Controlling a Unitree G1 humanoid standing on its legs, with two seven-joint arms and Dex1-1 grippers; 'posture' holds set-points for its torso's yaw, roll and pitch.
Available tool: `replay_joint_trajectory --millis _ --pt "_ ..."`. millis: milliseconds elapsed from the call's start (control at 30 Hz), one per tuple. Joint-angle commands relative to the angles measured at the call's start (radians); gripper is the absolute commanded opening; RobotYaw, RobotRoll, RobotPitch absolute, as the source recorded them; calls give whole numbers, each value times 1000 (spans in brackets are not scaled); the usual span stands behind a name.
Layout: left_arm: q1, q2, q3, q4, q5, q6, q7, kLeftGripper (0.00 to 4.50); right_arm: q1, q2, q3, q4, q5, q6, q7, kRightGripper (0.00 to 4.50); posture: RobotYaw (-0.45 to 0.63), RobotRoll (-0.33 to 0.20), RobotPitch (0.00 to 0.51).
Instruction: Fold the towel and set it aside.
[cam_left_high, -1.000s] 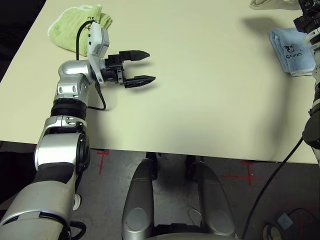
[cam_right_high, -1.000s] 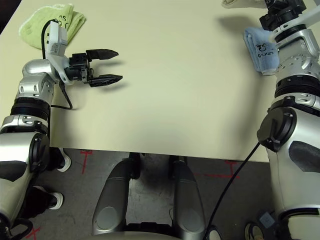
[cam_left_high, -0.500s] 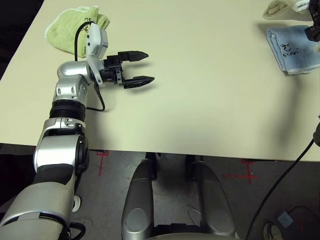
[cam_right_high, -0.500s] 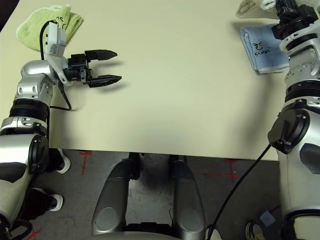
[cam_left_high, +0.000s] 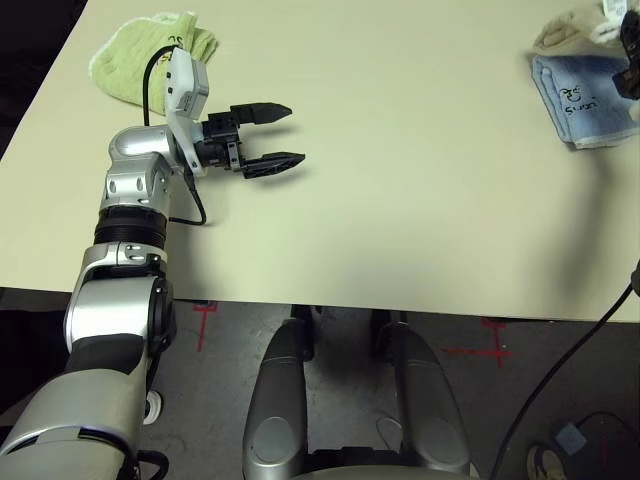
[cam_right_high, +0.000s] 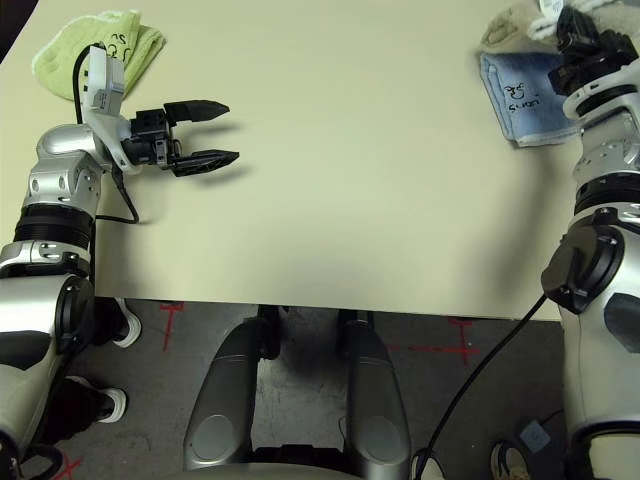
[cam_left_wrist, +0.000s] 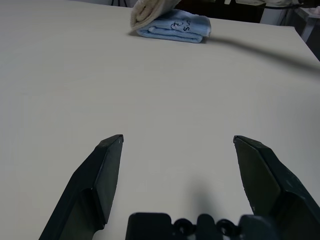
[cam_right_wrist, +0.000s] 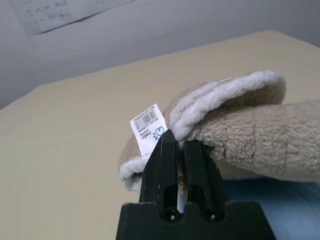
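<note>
The beige towel (cam_right_wrist: 240, 120), folded, with its white edging and white care tag (cam_right_wrist: 149, 129), lies at the table's far right corner (cam_right_high: 512, 27). It rests partly on the far edge of a folded light-blue towel (cam_right_high: 525, 95). My right gripper (cam_right_wrist: 181, 142) is shut on the beige towel's white edge right beside the tag; from the head it shows at the far right (cam_right_high: 583, 38). Near the table's left edge, my left gripper (cam_left_high: 296, 132) hovers open and holds nothing. Its wrist view looks across bare table between the spread fingers (cam_left_wrist: 107, 167) toward both towels (cam_left_wrist: 147, 11).
A folded light-green towel (cam_left_high: 150, 52) lies at the far left corner, behind my left arm. The cream table (cam_left_high: 400, 200) runs bare between the two arms. Its front edge is close to my body, with dark floor and red tape marks below.
My right gripper has drawn the beige towel nearer and to the right, onto the far edge of the blue towel. My left arm has stayed in place, still open.
</note>
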Motion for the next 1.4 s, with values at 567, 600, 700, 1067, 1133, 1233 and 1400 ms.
replay_joint_trajectory --millis 567,600,700,1067,1133,1233,1400 --pt "-40 -18 -23 59 9 -30 -14 4500 88 -117 -47 -60 45 156 64 13 21 0 400" --pt "-45 -19 -23 66 9 -34 -15 4500 102 -111 -48 -71 50 173 66 13 20 0 400" --pt "-56 -24 -23 81 12 -44 -16 4500 139 -91 -46 -114 66 230 68 13 19 0 400" --pt "-67 -28 -26 101 13 -60 -22 4500 261 -117 -95 -326 202 587 53 13 11 0 390" --pt "-67 -29 -26 101 12 -60 -22 4500 282 -130 -98 -367 226 703 40 13 11 0 390" --pt "-61 -31 -25 92 8 -56 -22 4500 317 -160 -102 -416 255 885 -13 941 7 0 386" --pt "-62 -29 -24 89 7 -55 -23 4500 370 -212 -136 -460 297 1057 -44 2832 13 0 384"
